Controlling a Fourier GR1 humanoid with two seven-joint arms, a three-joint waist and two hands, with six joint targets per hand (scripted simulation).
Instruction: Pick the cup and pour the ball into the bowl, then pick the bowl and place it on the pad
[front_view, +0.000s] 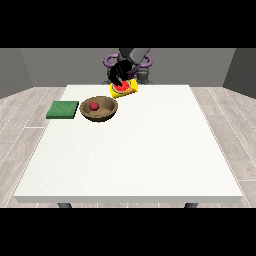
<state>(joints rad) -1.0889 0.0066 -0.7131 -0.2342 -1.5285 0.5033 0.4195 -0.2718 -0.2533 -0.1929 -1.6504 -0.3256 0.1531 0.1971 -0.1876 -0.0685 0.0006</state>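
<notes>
A yellow cup (124, 89) hangs tilted above the table's far edge, the red picture on its outside facing the camera. The hand near the view's centre (120, 74) is curled round the cup from above and behind. A brown wooden bowl (101, 114) stands just left of and in front of the cup, with a red ball (93, 106) lying inside it. A flat green pad (63, 109) lies to the left of the bowl, near the table's left edge. I see no other hand.
The white table (135, 150) stretches wide toward the camera. The robot's grey torso (135, 54) stands behind its far edge.
</notes>
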